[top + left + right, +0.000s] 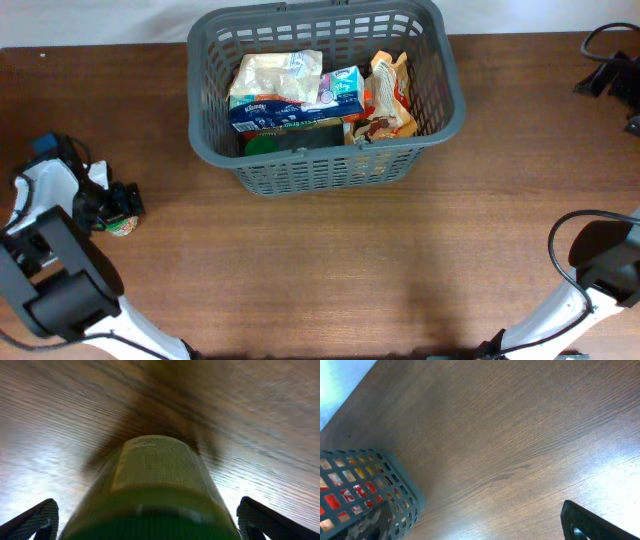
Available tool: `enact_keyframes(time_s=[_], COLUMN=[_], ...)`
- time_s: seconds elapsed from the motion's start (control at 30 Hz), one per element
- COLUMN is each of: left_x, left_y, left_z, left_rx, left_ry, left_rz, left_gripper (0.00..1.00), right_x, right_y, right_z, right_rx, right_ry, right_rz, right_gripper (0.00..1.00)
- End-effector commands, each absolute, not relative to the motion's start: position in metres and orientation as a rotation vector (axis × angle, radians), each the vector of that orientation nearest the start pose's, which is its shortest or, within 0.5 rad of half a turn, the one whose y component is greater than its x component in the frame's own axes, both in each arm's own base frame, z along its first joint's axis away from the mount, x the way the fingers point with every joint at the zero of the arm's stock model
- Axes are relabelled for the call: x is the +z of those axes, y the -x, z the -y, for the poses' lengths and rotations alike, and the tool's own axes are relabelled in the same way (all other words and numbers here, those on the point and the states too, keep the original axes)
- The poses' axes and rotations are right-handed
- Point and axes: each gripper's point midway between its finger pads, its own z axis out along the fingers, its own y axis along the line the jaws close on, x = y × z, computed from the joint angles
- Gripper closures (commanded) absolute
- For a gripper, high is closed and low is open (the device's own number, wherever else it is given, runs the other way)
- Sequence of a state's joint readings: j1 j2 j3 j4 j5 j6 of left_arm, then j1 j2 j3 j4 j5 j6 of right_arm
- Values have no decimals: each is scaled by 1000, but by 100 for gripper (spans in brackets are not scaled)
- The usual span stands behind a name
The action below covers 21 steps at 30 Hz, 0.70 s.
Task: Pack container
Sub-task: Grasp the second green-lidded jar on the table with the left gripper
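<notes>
Jar (159,485) sits inside the released left claw (150,522) near the table (350,260) left edge; basket (320,176) holds tissues (290,110), snack bags (388,95); right claw (592,522), open and empty.

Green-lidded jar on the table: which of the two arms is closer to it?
Left. The left gripper has its open fingers on either side of the green-lidded jar. The right arm is far off at the opposite side.

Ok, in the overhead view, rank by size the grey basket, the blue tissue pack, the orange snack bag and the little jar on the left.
1. grey basket, by far.
2. blue tissue pack.
3. orange snack bag, partly tucked in, so its rank against the pack is unsure.
4. little jar, smallest.
</notes>
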State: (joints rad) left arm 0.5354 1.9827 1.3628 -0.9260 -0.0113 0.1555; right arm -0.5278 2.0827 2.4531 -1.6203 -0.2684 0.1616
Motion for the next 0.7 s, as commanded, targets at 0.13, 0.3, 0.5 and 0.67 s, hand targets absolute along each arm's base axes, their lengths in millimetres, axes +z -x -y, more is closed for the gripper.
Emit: enact_keyframes(time_s=[0.13,0.3,0.5,0.67], left_x=[-2,-2,8,34], left_y=[-308,-309,-322,-332], left_z=[-184,-184,-179,-184], left_rx=[-21,-20,-100,-109], left_ry=[618,618,602,600], left_rz=[-3106,-3105,-3064,-3054], left_gripper=[10,16,27,27], right_x=[265,265,265,265], right_y=[-394,-394,-394,-394], right_z=[177,177,177,177], right_rx=[296,296,296,296], right_ry=[-885,-885,-885,-885], right_rz=[-2607,-2607,-2607,-2607], right_gripper=[2,1,1,1])
